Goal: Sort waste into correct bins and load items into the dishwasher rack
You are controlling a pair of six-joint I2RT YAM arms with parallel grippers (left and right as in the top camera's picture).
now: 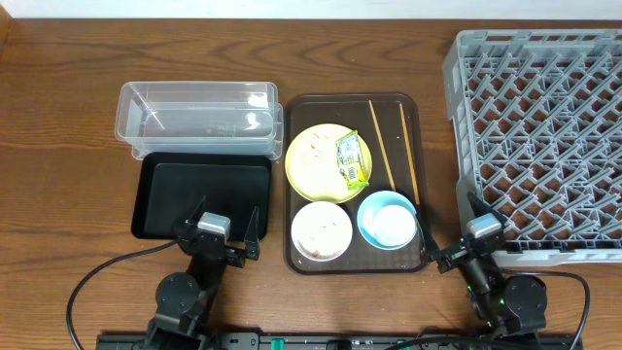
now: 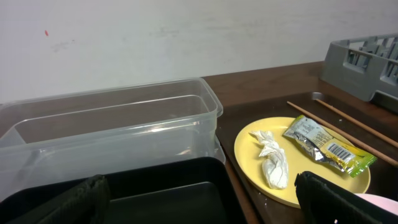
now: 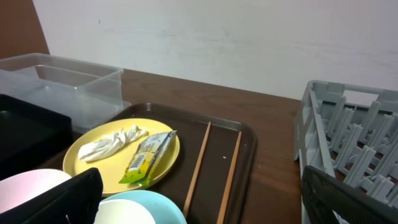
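A round yellow plate (image 1: 321, 165) on the dark brown serving tray (image 1: 408, 255) carries the green-and-yellow wrapper (image 1: 352, 160) and a crumpled white tissue (image 2: 273, 160). Two chopsticks (image 1: 382, 146) lie on the tray to the plate's right. The white bowl (image 1: 322, 231) and the light blue bowl (image 1: 387, 206), with a white cup (image 1: 391, 227) inside, sit at the tray's front. The clear tub (image 1: 194, 117) and black tray (image 1: 202, 194) lie to the left, and the grey rack (image 1: 544, 126) to the right. My left gripper (image 1: 225, 228) is open over the black tray's front edge. My right gripper (image 1: 449, 228) is open between the serving tray and the rack.
The wooden table (image 1: 58, 146) extends to the left of the bins. A white wall (image 2: 186, 37) stands behind the table. The rack's near wall (image 3: 311, 137) rises close to my right gripper (image 3: 199, 205). The serving tray's rim (image 2: 233, 186) runs next to my left gripper (image 2: 205, 205).
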